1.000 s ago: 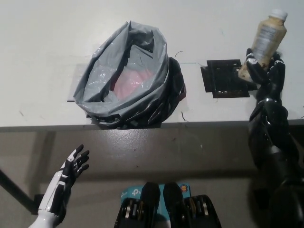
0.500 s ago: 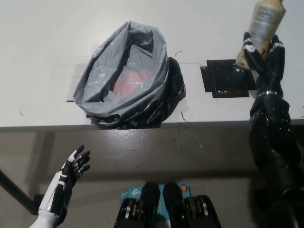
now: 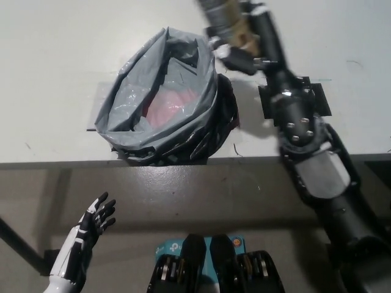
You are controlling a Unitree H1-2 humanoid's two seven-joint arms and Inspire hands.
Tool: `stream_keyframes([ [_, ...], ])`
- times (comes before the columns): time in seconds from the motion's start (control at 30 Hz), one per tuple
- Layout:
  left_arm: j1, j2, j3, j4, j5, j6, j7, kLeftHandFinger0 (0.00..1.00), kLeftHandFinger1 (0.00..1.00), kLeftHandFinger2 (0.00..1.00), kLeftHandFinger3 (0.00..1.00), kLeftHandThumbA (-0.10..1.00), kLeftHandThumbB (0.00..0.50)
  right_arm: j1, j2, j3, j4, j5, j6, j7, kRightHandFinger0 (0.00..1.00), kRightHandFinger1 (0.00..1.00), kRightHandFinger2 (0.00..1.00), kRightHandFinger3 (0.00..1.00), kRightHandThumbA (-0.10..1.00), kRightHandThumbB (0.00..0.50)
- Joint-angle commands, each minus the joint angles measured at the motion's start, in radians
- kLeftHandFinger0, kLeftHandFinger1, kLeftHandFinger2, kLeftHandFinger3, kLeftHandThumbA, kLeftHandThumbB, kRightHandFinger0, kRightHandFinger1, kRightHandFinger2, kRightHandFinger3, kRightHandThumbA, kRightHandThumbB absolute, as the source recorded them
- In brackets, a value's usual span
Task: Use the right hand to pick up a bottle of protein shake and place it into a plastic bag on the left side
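Note:
My black right hand point(image 3: 247, 36) is shut on the beige protein shake bottle point(image 3: 223, 15), held high at the picture's top, just right of the bag's far rim. Only the bottle's lower part shows; the rest is cut off by the top edge. The grey plastic bag point(image 3: 162, 97) stands open on the white table point(image 3: 55, 55), with something pink inside. My right arm stretches diagonally from the bottom right across the table. My white left hand point(image 3: 91, 223) rests open at the lower left, below the table's front edge.
A black square plate point(image 3: 317, 101) lies on the table right of the bag, partly covered by my right arm. The table's front edge runs across the middle of the picture.
My right hand has swung the bottle leftward from the table's right side to just beside the bag's far right rim. The left hand has stayed in place.

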Motion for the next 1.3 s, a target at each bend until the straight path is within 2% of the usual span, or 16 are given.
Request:
stream_keyframes([
  [0.0,0.001,0.007,-0.009,-0.048,0.01,0.003,-0.012,1.0,1.0,1.0,1.0,1.0,0.277,-0.189,0.022,0.109,0.026,-0.173,0.026,0.07,0.0,0.32,0.69,0.66,-0.1,0.145],
  [0.1,-0.005,0.006,-0.012,-0.042,0.019,0.001,-0.011,1.0,1.0,1.0,1.0,1.0,0.266,-0.266,0.045,0.173,0.13,-0.237,0.056,0.037,0.0,0.31,0.68,0.68,-0.1,0.141],
  [0.17,0.006,0.007,-0.014,-0.054,0.031,0.003,-0.007,1.0,1.0,1.0,1.0,1.0,0.249,-0.299,0.056,0.22,0.202,-0.282,0.043,0.013,0.0,0.37,0.75,0.81,-0.1,0.122],
  [0.27,0.001,0.014,-0.015,-0.066,0.066,0.005,0.006,1.0,1.0,1.0,1.0,1.0,0.228,-0.346,0.066,0.27,0.303,-0.317,0.022,-0.005,0.0,0.43,0.76,0.89,-0.1,0.116],
  [0.37,0.0,0.018,-0.015,-0.082,0.077,0.021,0.005,1.0,1.0,1.0,1.0,1.0,0.222,-0.388,0.074,0.32,0.407,-0.352,-0.016,-0.054,0.0,0.41,0.74,0.85,-0.1,0.125],
  [0.57,-0.007,0.02,-0.011,-0.09,0.09,0.03,0.005,1.0,1.0,1.0,1.0,1.0,0.209,-0.457,0.101,0.353,0.536,-0.369,-0.024,-0.072,0.0,0.35,0.74,0.69,-0.1,0.149],
  [0.67,-0.012,0.018,-0.009,-0.091,0.088,0.032,0.004,1.0,1.0,1.0,1.0,1.0,0.224,-0.47,0.118,0.354,0.576,-0.37,-0.024,-0.07,0.0,0.36,0.76,0.73,-0.1,0.162],
  [0.83,-0.022,0.022,-0.005,-0.092,0.082,0.033,-0.003,1.0,1.0,1.0,1.0,1.0,0.219,-0.456,0.123,0.357,0.611,-0.387,-0.049,-0.097,0.0,0.37,0.77,0.7,-0.1,0.176],
  [0.93,-0.034,0.027,-0.004,-0.08,0.076,0.031,-0.009,1.0,1.0,1.0,1.0,1.0,0.222,-0.441,0.113,0.355,0.618,-0.392,-0.048,-0.094,0.0,0.3,0.71,0.52,-0.1,0.197],
  [0.97,-0.038,0.026,-0.003,-0.076,0.073,0.028,-0.009,1.0,1.0,1.0,1.0,1.0,0.214,-0.437,0.108,0.357,0.616,-0.397,-0.037,-0.09,0.0,0.31,0.73,0.53,-0.1,0.186],
  [1.03,-0.041,0.025,0.001,-0.07,0.07,0.021,-0.008,1.0,1.0,1.0,1.0,1.0,0.184,-0.429,0.1,0.367,0.624,-0.416,-0.019,-0.095,0.0,0.4,0.82,0.67,-0.1,0.17],
  [1.13,-0.049,0.023,0.004,-0.065,0.067,0.024,-0.006,1.0,1.0,1.0,1.0,1.0,0.159,-0.426,0.09,0.374,0.64,-0.426,-0.043,-0.096,0.0,0.4,0.77,0.73,-0.1,0.182],
  [1.17,-0.046,0.023,0.006,-0.066,0.066,0.024,-0.005,1.0,1.0,1.0,1.0,1.0,0.154,-0.423,0.09,0.372,0.641,-0.421,-0.043,-0.083,0.01,0.38,0.72,0.74,0.0,0.194],
  [1.2,-0.045,0.024,0.007,-0.064,0.067,0.02,-0.005,1.0,1.0,1.0,1.0,1.0,0.151,-0.422,0.091,0.365,0.646,-0.406,-0.039,-0.038,0.12,0.44,0.75,0.79,0.2,0.224],
  [1.23,-0.045,0.025,0.008,-0.062,0.069,0.019,-0.005,1.0,1.0,1.0,1.0,1.0,0.142,-0.426,0.09,0.363,0.653,-0.399,-0.036,0.005,0.3,0.63,0.94,0.99,0.32,0.285],
  [1.27,-0.046,0.024,0.008,-0.062,0.071,0.018,-0.004,1.0,1.0,1.0,1.0,1.0,0.14,-0.43,0.089,0.364,0.657,-0.396,-0.033,0.038,0.4,0.63,0.87,0.94,0.41,0.292],
])
